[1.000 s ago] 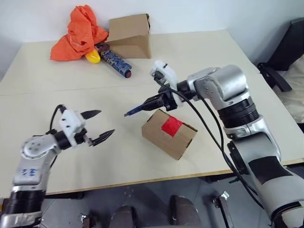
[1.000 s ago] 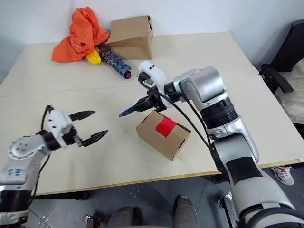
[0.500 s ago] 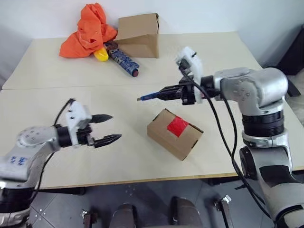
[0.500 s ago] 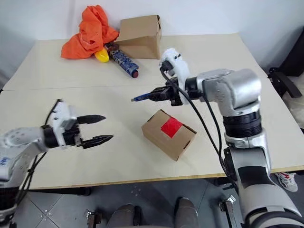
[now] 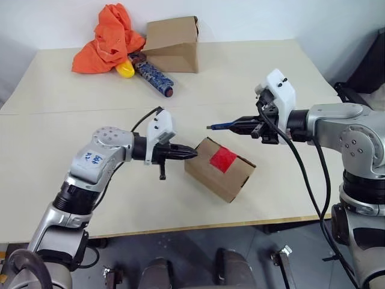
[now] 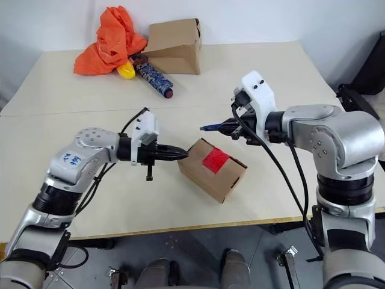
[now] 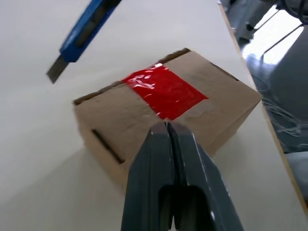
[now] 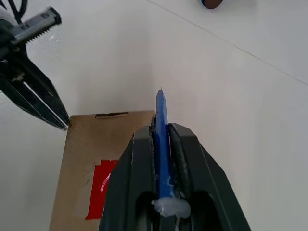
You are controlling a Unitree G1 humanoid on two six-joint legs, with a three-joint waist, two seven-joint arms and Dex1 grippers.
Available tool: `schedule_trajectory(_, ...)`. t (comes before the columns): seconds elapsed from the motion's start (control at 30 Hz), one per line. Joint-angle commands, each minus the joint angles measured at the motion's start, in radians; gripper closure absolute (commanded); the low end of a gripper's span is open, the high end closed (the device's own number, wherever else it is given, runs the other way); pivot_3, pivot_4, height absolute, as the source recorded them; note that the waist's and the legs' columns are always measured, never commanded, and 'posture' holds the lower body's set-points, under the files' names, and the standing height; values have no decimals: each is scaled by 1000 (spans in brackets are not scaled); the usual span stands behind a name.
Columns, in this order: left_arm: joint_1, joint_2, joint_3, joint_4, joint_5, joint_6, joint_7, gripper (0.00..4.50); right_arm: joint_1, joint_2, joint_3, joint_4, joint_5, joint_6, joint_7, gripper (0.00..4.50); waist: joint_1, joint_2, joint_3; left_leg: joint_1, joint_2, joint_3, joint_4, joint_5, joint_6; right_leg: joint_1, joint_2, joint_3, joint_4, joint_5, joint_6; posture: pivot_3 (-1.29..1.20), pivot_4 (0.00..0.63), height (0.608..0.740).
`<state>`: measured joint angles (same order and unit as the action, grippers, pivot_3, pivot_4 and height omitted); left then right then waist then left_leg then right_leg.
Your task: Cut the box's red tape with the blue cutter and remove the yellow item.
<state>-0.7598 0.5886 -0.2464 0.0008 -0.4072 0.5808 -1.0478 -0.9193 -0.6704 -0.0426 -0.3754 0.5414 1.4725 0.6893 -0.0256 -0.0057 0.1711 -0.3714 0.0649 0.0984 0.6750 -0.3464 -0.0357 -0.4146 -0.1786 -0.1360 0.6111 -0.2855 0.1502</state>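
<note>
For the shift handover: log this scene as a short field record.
box: small carton near the table's front edge, flaps closed
tape: red patch on the box's top, uncut
cutter: blue, held in the right gripper, tip above the table beyond the box, clear of the tape
left gripper: shut, empty, tips at the box's left edge
far corner: orange cloth, larger carton, patterned cylinder, small yellow object
yellow item: beside the orange cloth

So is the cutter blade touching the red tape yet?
Apart. In the left wrist view the blue cutter hangs clear of the box, its tip off to one side of the red tape, with bare table showing between them.
</note>
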Motion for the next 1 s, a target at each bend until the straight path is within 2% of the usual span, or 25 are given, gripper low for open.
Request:
schedule_trajectory(0.03,-66,-33,-49,54,50,8,-26,4482,16,-40,-21,-66,17,17,-24,4349,3,-1,0,0,0,0,1,0,0,0,0,0,0,0,0,0,150,740)
schedule_trajectory(0.4,-99,-99,-145,144,190,31,-12,4482,64,-63,-37,-103,61,33,-48,4349,10,-1,0,0,0,0,4,0,0,1,0,1,0,0,0,0,150,740)
schedule_trajectory(0.8,-98,-127,-140,141,208,70,-8,4482,137,-94,-10,-95,72,-3,-58,4349,27,-1,0,0,0,0,7,-1,2,3,0,2,0,0,0,0,150,740)
schedule_trajectory(1.0,-102,-130,-135,148,211,72,-3,4482,104,-82,-39,-88,94,-3,-59,4349,27,-1,0,0,0,0,7,-1,2,3,0,2,0,0,0,0,150,740)
